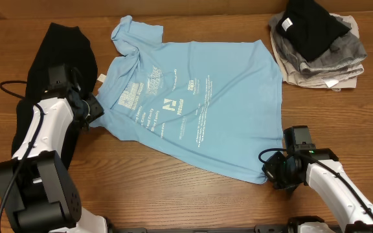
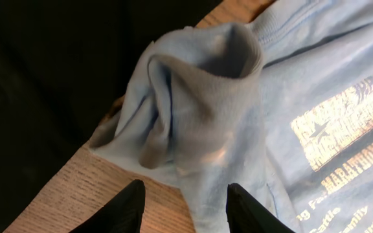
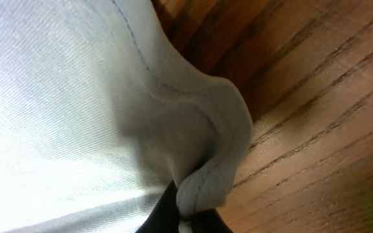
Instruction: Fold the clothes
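Observation:
A light blue T-shirt (image 1: pixel 199 107) with small white print lies spread on the wooden table. My left gripper (image 1: pixel 94 109) is open at the shirt's left sleeve. In the left wrist view the crumpled sleeve (image 2: pixel 193 110) lies just ahead of my open fingers (image 2: pixel 183 207), and the right finger lies over the shirt's edge. My right gripper (image 1: pixel 274 169) is shut on the shirt's lower right hem corner. The right wrist view shows the hem (image 3: pixel 203 188) pinched between my fingers (image 3: pixel 185 217).
A black garment (image 1: pixel 57 55) lies under and behind my left arm at the table's left. A pile of folded grey and black clothes (image 1: pixel 319 42) sits at the back right. Bare wood (image 1: pixel 173 194) runs along the front.

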Controlling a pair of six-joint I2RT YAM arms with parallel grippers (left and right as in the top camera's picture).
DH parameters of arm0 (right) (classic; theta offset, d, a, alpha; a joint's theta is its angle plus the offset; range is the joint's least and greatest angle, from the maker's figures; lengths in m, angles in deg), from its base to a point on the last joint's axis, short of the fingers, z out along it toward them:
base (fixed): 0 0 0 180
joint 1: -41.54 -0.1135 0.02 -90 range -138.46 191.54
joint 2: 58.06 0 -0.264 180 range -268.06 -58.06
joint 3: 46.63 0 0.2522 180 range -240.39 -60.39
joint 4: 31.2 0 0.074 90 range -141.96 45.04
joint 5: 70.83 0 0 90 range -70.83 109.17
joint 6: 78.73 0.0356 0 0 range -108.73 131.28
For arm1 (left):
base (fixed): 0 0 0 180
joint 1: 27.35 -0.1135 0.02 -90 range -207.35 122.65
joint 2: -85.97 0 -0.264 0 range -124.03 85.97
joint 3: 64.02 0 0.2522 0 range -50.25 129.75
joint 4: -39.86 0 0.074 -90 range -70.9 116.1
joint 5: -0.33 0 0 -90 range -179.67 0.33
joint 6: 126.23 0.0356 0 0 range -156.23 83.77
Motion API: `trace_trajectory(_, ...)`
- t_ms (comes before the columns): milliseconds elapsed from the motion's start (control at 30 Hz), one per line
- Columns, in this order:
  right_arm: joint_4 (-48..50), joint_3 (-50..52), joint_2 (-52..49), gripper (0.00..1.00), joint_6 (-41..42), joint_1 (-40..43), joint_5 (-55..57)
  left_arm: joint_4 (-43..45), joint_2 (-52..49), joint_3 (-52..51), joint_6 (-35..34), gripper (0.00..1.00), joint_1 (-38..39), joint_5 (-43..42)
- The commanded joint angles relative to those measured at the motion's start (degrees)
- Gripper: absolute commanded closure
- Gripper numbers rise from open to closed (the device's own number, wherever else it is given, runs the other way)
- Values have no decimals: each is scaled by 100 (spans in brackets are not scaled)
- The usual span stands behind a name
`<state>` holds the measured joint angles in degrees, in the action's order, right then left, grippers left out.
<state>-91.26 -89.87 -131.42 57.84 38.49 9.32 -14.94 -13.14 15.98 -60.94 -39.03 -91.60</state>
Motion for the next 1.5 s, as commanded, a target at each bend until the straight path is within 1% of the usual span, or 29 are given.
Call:
trace_trajectory(0,15,-87,-17,94,-20,-20,127,55,92,-48,-109,56,-31,140)
trace_trajectory(367,9,-87,-17,94,-22,-20,127,339,-164,-50,-125,53,-31,234)
trace_trajectory(667,-31,-87,-17,94,-22,-20,127,341,-173,-50,-103,55,-31,262)
trace_trajectory(1033,-28,-87,-17,94,-39,-20,133,345,-195,-52,-105,56,-31,555)
trace_trajectory(1200,-26,-87,-17,94,-39,-20,149,356,-278,-52,-103,60,-31,555)
trace_trajectory(1467,-31,-87,-17,94,-39,-20,146,470,-765,-52,-107,68,-31,365)
